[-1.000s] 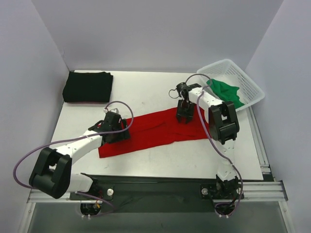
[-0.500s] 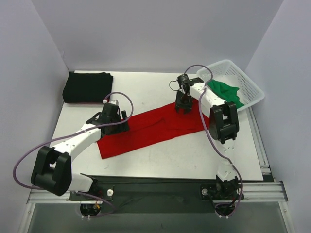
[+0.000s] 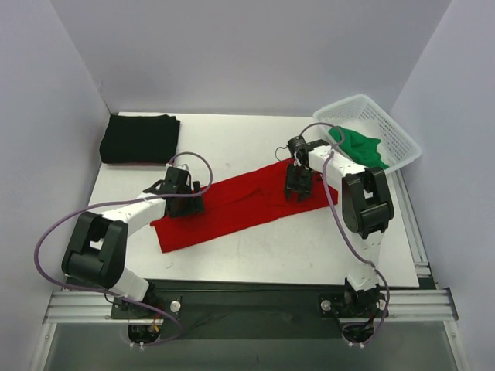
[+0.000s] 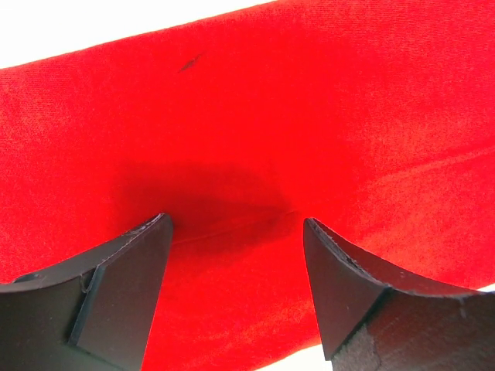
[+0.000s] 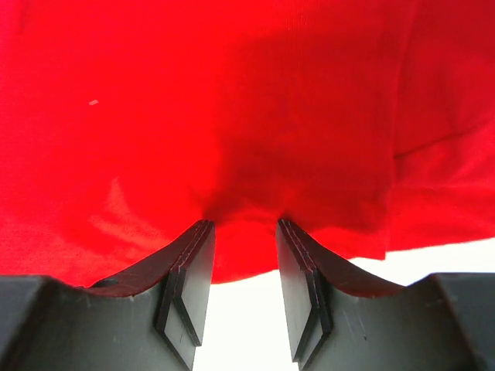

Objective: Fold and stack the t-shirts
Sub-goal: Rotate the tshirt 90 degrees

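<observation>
Red t-shirt lies as a long band mid-table; my right gripper has come back toward me part open over its edge, left gripper spread wide over it, so I judge we're mid-fold.

White mesh basket, table's far-right corner

Matt soft cloth, red t-shirt

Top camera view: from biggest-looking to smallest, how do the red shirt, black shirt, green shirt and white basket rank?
1. red t-shirt, laid out in a long strip
2. black t-shirt and white basket: these look about alike, so I won't rank them
3. green t-shirt, bunched in the basket
</observation>
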